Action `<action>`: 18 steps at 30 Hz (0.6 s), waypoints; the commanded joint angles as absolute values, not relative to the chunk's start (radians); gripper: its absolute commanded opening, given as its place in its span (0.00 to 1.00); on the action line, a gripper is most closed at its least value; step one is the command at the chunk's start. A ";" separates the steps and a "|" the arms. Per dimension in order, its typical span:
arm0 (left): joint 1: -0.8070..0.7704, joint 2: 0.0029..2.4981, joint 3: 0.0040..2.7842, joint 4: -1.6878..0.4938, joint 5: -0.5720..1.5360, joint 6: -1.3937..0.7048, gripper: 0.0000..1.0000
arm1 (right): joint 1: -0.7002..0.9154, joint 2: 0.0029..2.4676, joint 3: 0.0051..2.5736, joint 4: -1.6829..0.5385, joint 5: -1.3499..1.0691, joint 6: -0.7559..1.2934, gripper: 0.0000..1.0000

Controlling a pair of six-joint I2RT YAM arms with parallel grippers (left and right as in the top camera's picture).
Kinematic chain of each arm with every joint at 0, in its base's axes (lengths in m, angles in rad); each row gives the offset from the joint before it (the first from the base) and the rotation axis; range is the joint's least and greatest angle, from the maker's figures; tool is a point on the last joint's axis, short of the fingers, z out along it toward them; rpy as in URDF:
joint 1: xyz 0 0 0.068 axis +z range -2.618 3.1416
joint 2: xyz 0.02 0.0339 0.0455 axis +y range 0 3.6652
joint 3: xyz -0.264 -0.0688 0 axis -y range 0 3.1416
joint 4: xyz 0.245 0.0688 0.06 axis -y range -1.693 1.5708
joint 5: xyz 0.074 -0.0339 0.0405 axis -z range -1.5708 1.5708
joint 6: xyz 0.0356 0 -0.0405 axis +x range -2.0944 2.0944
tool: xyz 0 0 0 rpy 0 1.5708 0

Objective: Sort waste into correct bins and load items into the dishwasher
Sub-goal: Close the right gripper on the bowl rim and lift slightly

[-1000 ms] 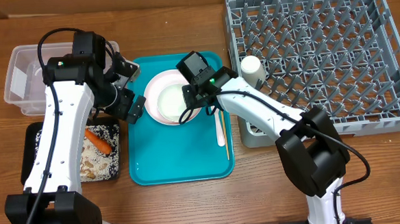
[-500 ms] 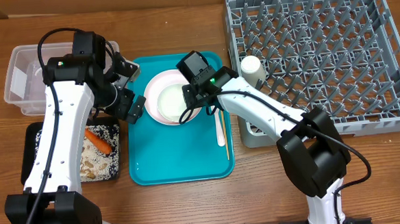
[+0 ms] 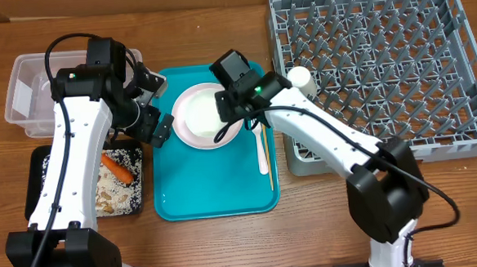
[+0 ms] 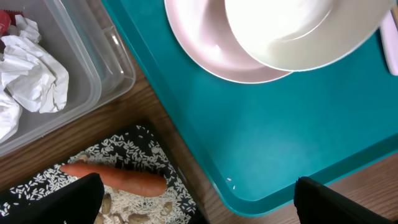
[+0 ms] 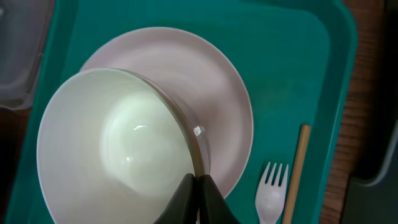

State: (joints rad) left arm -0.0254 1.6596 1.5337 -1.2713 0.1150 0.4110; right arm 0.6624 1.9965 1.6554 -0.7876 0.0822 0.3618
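Observation:
My right gripper (image 5: 198, 186) is shut on the rim of a small white bowl (image 5: 118, 149), which tilts above the pale-pink plate (image 5: 217, 106) on the teal tray (image 5: 298, 62). In the overhead view the right gripper (image 3: 225, 128) pinches the bowl (image 3: 195, 113) at its right edge. A white fork (image 5: 270, 199) and a wooden stick (image 5: 298, 168) lie to the right of the plate. My left gripper (image 4: 205, 205) hangs open and empty over the seam between the black tray (image 4: 143, 155) and the teal tray. A carrot (image 4: 118, 177) lies on rice in the black tray. Napkins (image 4: 31, 68) and a red wrapper (image 4: 5, 18) sit in the clear tub (image 4: 106, 56).
The grey dish rack (image 3: 382, 60) fills the back right, with a white cup (image 3: 301, 77) at its left edge. The left arm (image 3: 76, 150) stretches over the black tray (image 3: 44, 160).
The right gripper has closed fully on the bowl's rim and drawn back a little, tilting the bowl off the plate. The left arm has not moved.

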 commanded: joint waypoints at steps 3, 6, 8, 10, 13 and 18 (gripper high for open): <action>-0.020 1.647 1.547 -1.271 0.112 0.411 1.00 | 0.661 1.959 1.689 -0.799 0.076 0.371 0.04; -0.020 1.647 1.547 -1.271 0.112 0.411 1.00 | 0.661 1.959 1.689 -0.791 0.030 0.371 0.04; -0.020 1.647 1.547 -1.271 0.112 0.411 1.00 | 0.661 1.963 1.689 -0.785 0.019 0.372 0.04; -0.020 1.647 1.547 -1.271 0.112 0.411 1.00 | 0.661 1.961 1.689 -0.794 -0.019 0.372 0.04; -0.020 1.647 1.547 -1.271 0.112 0.411 1.00 | 0.662 1.969 1.688 -0.781 -0.033 0.372 0.04; -0.020 1.647 1.547 -1.271 0.112 0.411 1.00 | 0.667 1.979 1.688 -0.774 -0.050 0.375 0.04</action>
State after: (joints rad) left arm -0.0254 1.6596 1.5337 -1.2713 0.1150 0.4110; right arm 0.6628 1.9850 1.6577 -0.7849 -0.0250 0.3660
